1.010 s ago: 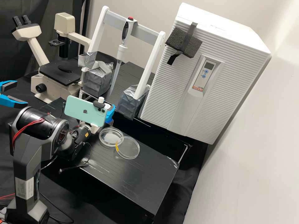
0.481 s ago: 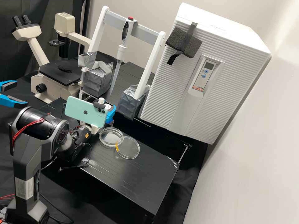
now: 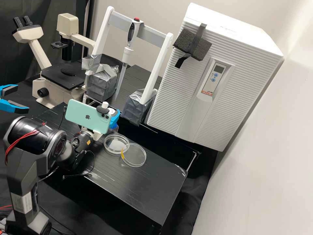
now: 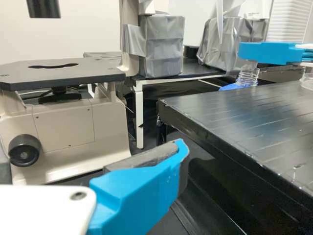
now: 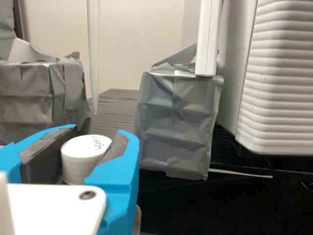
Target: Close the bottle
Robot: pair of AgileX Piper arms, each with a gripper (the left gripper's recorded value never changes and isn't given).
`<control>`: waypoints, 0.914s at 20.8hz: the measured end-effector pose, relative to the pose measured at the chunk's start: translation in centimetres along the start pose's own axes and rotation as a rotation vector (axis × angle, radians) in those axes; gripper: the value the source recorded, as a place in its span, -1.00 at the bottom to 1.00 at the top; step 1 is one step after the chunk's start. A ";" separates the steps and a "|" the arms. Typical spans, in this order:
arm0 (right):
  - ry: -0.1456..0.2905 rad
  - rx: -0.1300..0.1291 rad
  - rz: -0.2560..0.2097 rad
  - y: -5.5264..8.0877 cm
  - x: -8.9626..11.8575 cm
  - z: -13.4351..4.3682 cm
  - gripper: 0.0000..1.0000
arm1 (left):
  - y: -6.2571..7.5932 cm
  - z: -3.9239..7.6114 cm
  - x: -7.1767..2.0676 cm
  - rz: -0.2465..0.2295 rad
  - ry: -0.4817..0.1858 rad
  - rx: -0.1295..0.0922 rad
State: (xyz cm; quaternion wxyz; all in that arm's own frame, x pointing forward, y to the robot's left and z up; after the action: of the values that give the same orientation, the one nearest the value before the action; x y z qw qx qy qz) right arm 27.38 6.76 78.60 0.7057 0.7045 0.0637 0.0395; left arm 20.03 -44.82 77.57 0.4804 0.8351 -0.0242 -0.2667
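Your right gripper [image 5: 90, 147] is clamped on the white cap [image 5: 87, 152], just above the neck of the clear bottle [image 4: 248, 76], which stands near the middle of the table's [image 3: 140, 182] back edge. Your left gripper [image 3: 19, 97] hangs off the table at 9 o'clock, fingers apart.

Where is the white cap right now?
In the right wrist view, the white cap is held in the right gripper, just over the bottle, beside the grey taped block.
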 end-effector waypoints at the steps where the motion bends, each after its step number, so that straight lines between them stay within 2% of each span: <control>1: 0.005 0.002 -0.002 -0.1 0.0 -0.1 -1.00 | 0.0 0.0 0.00 0.000 0.000 0.000; 13: -0.014 -0.001 -0.027 -0.8 0.3 0.5 -1.00 | 0.0 0.0 0.00 0.000 0.000 0.000; 19: -0.013 -0.002 -0.023 -0.9 0.9 0.5 -1.00 | 0.0 0.0 0.02 -0.001 -0.002 0.000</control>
State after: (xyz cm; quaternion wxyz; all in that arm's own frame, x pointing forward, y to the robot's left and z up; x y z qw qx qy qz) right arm 28.28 6.38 77.65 0.7073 0.7032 0.0674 0.0269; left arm 20.03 -44.86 77.54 0.4802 0.8349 -0.0245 -0.2679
